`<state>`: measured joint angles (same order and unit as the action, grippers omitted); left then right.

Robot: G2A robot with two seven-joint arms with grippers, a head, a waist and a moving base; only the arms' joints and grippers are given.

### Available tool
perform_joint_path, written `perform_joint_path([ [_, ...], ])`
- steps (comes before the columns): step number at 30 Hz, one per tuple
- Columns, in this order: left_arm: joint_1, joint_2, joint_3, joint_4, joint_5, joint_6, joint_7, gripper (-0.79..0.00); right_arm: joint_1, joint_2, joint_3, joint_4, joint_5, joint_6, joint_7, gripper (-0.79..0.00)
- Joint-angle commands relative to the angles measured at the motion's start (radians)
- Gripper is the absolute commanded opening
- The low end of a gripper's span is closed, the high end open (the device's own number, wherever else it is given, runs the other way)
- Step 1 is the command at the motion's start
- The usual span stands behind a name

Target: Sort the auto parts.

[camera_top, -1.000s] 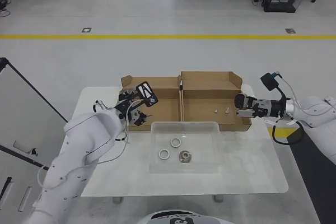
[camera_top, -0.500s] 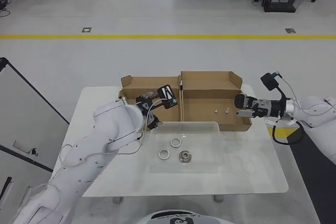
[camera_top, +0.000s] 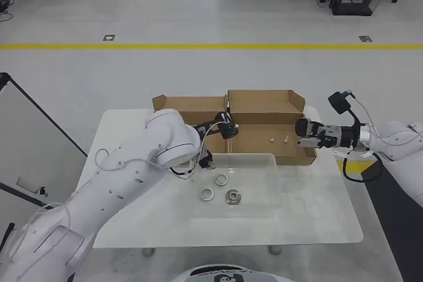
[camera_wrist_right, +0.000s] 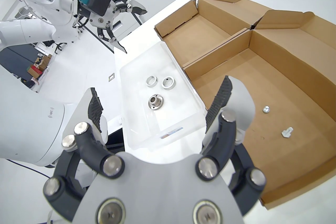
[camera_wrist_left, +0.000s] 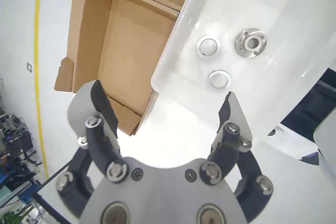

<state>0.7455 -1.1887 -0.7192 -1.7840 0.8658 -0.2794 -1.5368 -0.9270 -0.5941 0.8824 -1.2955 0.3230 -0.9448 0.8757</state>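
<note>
Surface: white surface on a pale shop floor, a yellow line running across behind it. Your clock bearings below follow the top view.
Boxes: you have two open cardboard boxes along the far edge, the left box and the right box, sharing a wall.
Tray: clear plastic tray at 6 o'clock of the boxes, just beside their near walls.
Parts in tray: flanged hub, with one ring at its 9 o'clock and a second ring at its 11 o'clock. All three are near each other, none touching.
Parts in right box: round-headed fastener and T-shaped fastener on the box floor toward its 3 o'clock end, lying apart.
Left gripper: spread wide with nothing between the fingers, held above the tray's 10 o'clock corner.
Right gripper: spread and empty, at the right box's 3 o'clock wall.
</note>
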Motion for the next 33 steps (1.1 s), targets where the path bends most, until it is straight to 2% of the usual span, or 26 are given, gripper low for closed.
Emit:
perform_joint_path([
  [1,-0.023,-0.006,0.021,0.033,-0.027,0.006,0.001,0.0,0.0,0.0,0.0,0.0,0.0,0.0,0.0,0.0],
  [7,-0.07,-0.025,0.096,0.072,-0.096,-0.004,0.001,0.0,0.0,0.0,0.0,0.0,0.0,0.0,0.0,0.0],
  [11,-0.065,-0.03,0.115,0.076,-0.115,-0.029,0.027,0.0,0.0,0.0,0.0,0.0,0.0,0.0,0.0,0.0],
  [15,-0.05,-0.027,0.138,0.066,-0.053,-0.067,0.068,0.0,0.0,0.0,0.0,0.0,0.0,0.0,0.0,0.0],
  [22,-0.024,-0.02,0.151,0.068,-0.069,-0.132,0.128,0.0,0.0,0.0,0.0,0.0,0.0,0.0,0.0,0.0],
  [27,-0.029,-0.011,0.184,0.079,-0.076,-0.184,0.181,0.0,0.0,0.0,0.0,0.0,0.0,0.0,0.0,0.0],
  [33,-0.041,-0.01,0.224,0.096,-0.101,-0.201,0.197,0.0,0.0,0.0,0.0,0.0,0.0,0.0,0.0,0.0],
])
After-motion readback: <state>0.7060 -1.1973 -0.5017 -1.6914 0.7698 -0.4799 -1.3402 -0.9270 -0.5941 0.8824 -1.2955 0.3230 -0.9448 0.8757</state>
